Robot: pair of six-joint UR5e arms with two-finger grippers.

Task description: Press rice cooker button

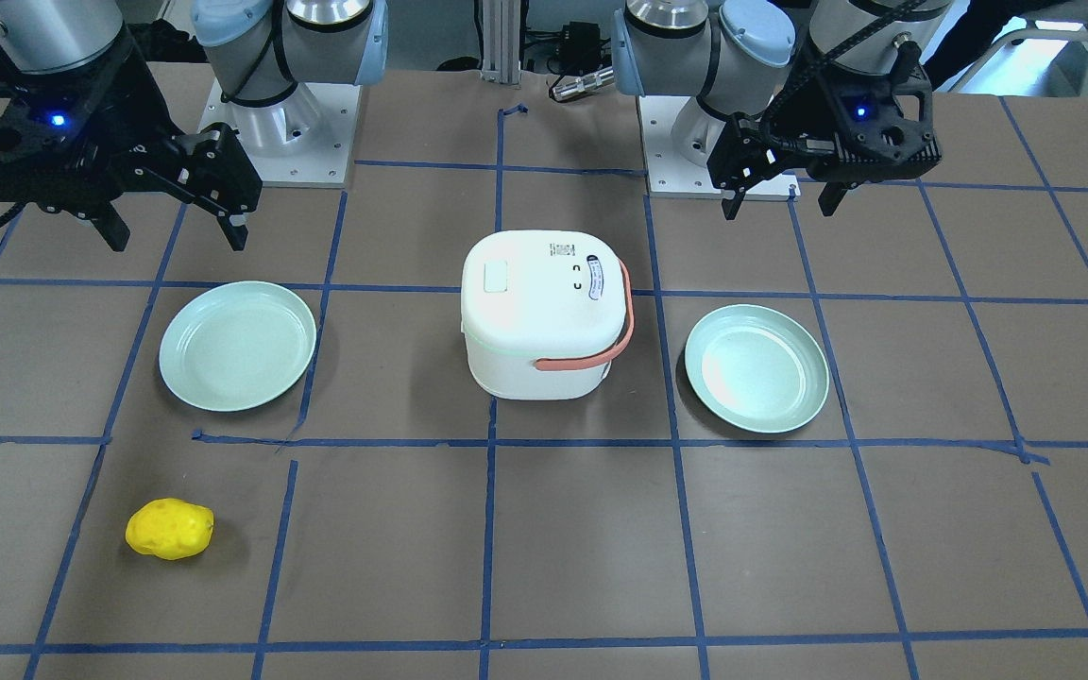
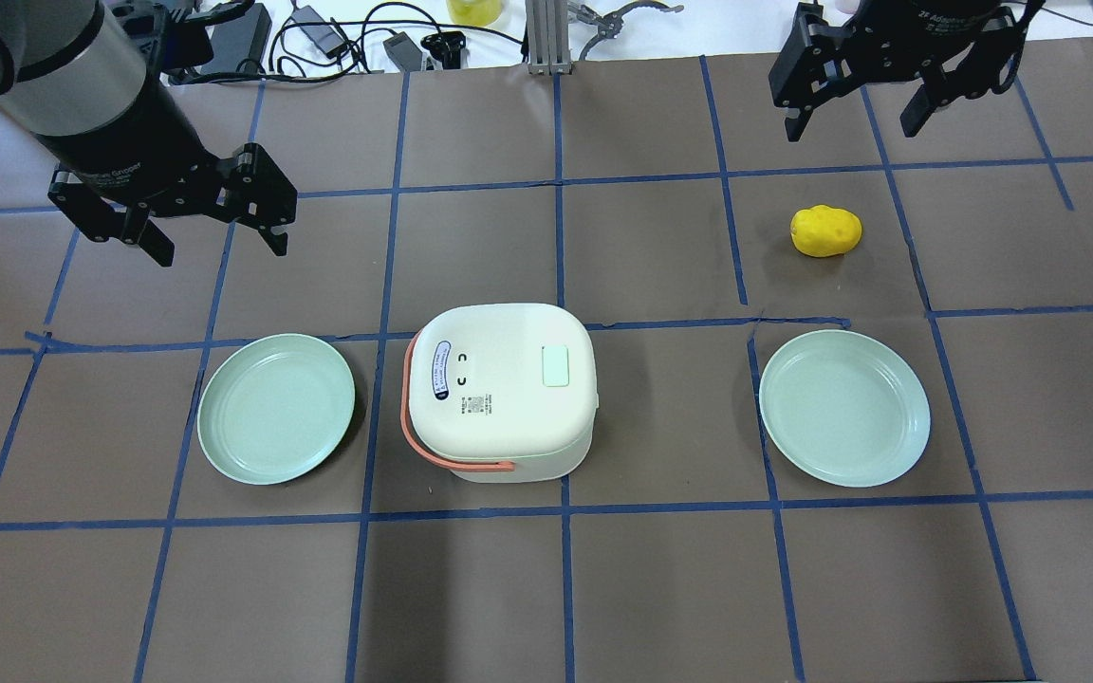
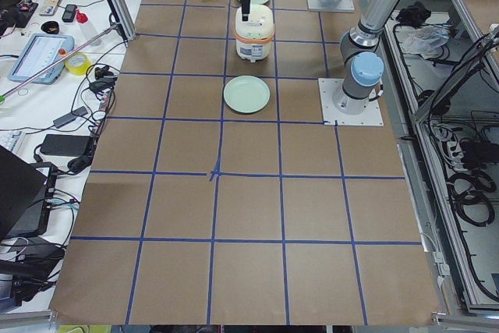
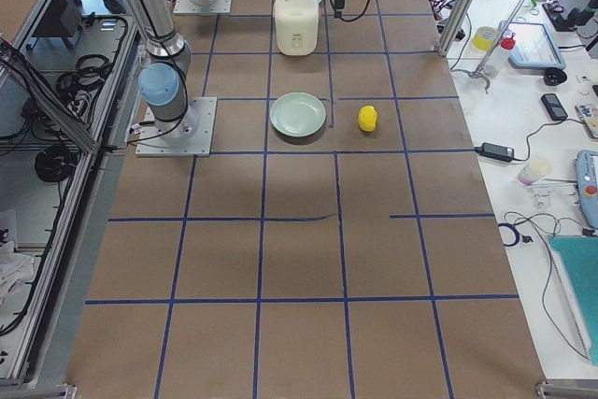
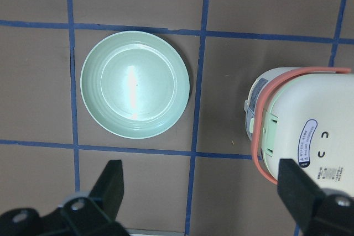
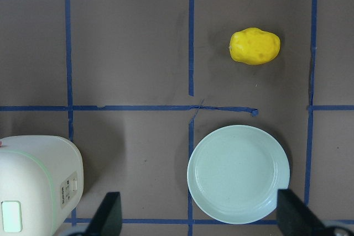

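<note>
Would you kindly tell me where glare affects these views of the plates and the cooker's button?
Front-facing view: a white glare patch washes the pale green round plate on the robot's left; left wrist view: a bright streak crosses it; overhead view: the small greenish-white rectangular button reads sharp, unglared.

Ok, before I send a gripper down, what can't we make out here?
Right wrist view: rice cooker cut by the corner; button barely inside.
Left wrist view: cooker cut by the right edge; button out of frame.
Both side views: button too small.
Oval label: print too small to read.
</note>
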